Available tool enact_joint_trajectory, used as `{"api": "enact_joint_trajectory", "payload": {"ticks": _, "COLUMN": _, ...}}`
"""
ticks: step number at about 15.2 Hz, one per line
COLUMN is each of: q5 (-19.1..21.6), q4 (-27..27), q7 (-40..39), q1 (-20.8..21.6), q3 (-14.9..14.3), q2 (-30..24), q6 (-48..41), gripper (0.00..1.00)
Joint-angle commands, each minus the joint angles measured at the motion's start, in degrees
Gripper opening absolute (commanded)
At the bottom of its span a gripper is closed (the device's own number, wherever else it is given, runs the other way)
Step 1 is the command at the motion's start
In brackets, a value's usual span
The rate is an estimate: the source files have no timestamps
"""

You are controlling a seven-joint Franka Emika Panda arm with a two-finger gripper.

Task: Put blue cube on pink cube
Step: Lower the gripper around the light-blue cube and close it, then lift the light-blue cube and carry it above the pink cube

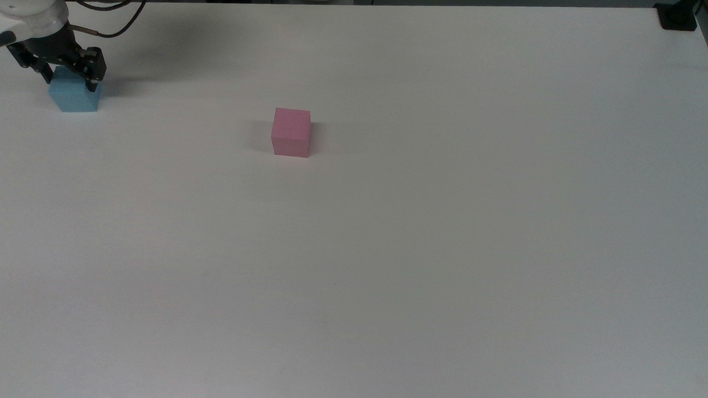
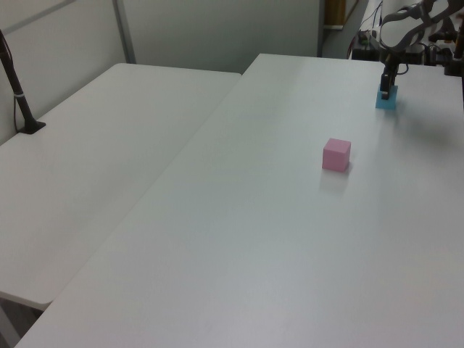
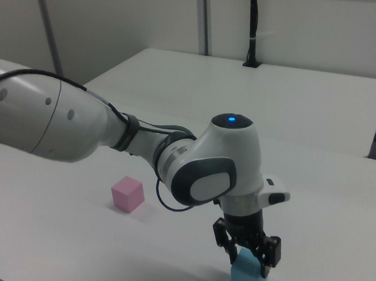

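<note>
The blue cube (image 1: 73,99) sits on the white table (image 1: 387,253) near the top view's far left. My gripper (image 1: 69,80) is lowered over it, open, with one black finger on each side of the cube's top. In the right view the fingers (image 3: 266,258) straddle the blue cube (image 3: 248,280), and the gripper (image 3: 247,260) points straight down. The left view has the gripper (image 2: 387,90) and blue cube (image 2: 386,102) at the far right. The pink cube (image 1: 291,132) stands alone toward the table's middle, well apart from the gripper, also visible as the pink cube (image 2: 336,154) and the pink cube (image 3: 128,194).
A black post base (image 1: 678,16) stands at the top view's upper right corner. A second white table (image 2: 109,159) adjoins on the left view's left, with a black pole (image 2: 16,90) on it. The robot's white arm (image 3: 59,120) reaches in from the right view's left.
</note>
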Motion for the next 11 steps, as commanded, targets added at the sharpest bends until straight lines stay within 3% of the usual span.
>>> {"api": "enact_joint_trajectory", "payload": {"ticks": 1, "q5": 0.65, "q4": -1.47, "q7": 0.46, "q1": 0.15, "q3": -0.23, "q2": -1.36, "q6": 0.79, "gripper": 0.59}}
{"api": "enact_joint_trajectory", "payload": {"ticks": 8, "q5": 1.53, "q4": -0.25, "q7": 0.91, "q1": 1.38, "q3": 1.52, "q2": -9.70, "q6": -11.51, "gripper": 0.60}}
{"api": "enact_joint_trajectory", "payload": {"ticks": 11, "q5": 5.04, "q4": 0.99, "q7": 2.13, "q1": 2.08, "q3": 3.01, "q2": -13.66, "q6": -17.22, "gripper": 0.60}}
